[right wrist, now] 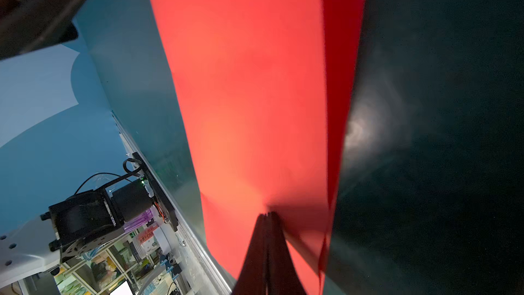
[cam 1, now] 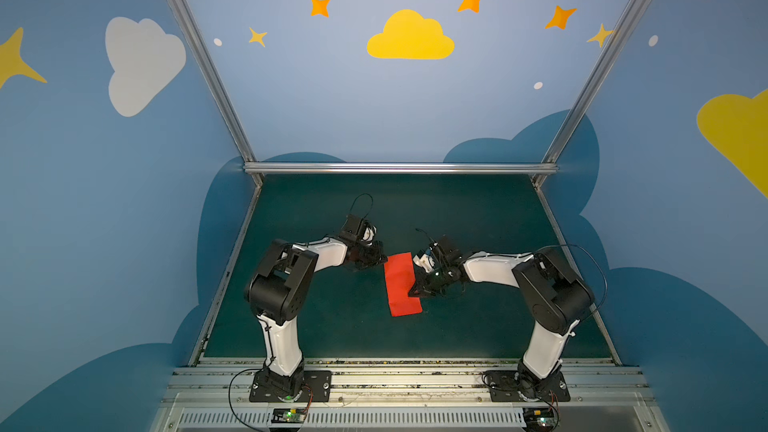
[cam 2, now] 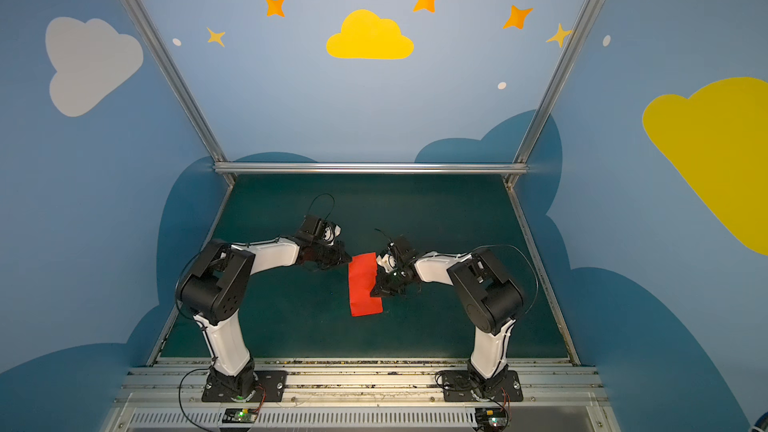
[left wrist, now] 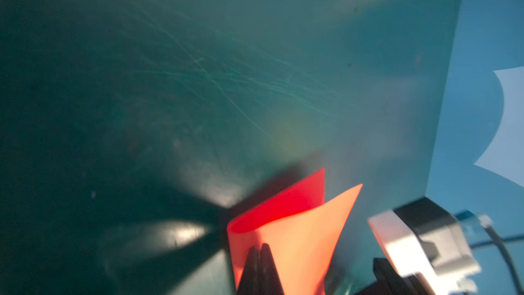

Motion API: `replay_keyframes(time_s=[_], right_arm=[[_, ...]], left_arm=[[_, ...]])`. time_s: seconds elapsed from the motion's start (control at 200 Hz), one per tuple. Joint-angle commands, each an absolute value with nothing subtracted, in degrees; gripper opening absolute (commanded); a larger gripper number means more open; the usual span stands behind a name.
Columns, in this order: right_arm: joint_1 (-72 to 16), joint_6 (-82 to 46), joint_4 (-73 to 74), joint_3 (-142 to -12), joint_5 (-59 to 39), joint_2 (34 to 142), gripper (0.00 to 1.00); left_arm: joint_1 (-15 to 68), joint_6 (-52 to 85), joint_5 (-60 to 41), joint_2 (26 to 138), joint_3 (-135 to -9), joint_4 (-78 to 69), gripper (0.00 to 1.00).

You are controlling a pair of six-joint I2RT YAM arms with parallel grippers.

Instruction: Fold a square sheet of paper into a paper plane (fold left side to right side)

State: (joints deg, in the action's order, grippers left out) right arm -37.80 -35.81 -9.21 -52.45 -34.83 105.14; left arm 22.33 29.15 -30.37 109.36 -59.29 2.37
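Note:
The square sheet of paper [cam 1: 401, 284] [cam 2: 364, 284] is bright red and lies doubled over as a narrow strip on the green mat in both top views. No pointed paper plane shape shows. My left gripper [cam 1: 380, 261] [cam 2: 347, 259] is at the strip's far left corner. In the left wrist view it [left wrist: 261, 246] is shut, tips against the raised top layer of the paper [left wrist: 300, 228], whose fold bulges open. My right gripper [cam 1: 414, 292] [cam 2: 375, 290] reaches over the strip's right edge. It [right wrist: 268, 214] is shut too, tips on the paper [right wrist: 249, 95].
The green mat [cam 1: 332, 326] is bounded by aluminium rails [cam 1: 399, 168] and blue painted walls. Both arm bases sit on the front rail. The right arm's wrist [left wrist: 419, 245] is close beside the paper. The left arm's base [right wrist: 93, 222] shows in the right wrist view.

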Motion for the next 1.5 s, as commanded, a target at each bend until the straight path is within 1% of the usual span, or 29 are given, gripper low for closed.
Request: replay_keyframes(time_s=[0.0,0.21,0.531,0.721,0.946,1.266,1.492], right_arm=[[-37.9,-36.0,-10.5,-50.5,-29.7,107.7,0.0],[-37.9,-36.2,-10.5,-50.4,-29.7,107.3,0.0],[-37.9,-36.1,-10.7,-50.8,-29.5,107.6,0.0],[-37.9,-36.2,-10.8,-51.1,-29.5,107.8,0.0],[-37.9,-36.3,-11.0,-51.3,-29.4,107.9,0.0],[-37.9,-36.6,-11.1,-51.7,-29.5,107.8,0.0],[-37.6,-35.6,-13.1,-55.8,-30.8,105.9,0.0]], left_arm=[[22.2,28.0,-30.5,111.4,-60.4,3.0,0.03],[21.2,28.5,-29.4,111.6,-58.5,2.0,0.03],[22.7,28.9,-32.0,99.3,-56.5,3.9,0.03],[24.9,29.3,-32.3,96.4,-53.7,3.7,0.03],[25.5,29.2,-31.5,98.6,-51.4,2.1,0.03],[25.3,28.2,-29.7,104.7,-52.0,0.7,0.03],[25.6,28.2,-29.1,105.8,-50.8,-0.2,0.03]])
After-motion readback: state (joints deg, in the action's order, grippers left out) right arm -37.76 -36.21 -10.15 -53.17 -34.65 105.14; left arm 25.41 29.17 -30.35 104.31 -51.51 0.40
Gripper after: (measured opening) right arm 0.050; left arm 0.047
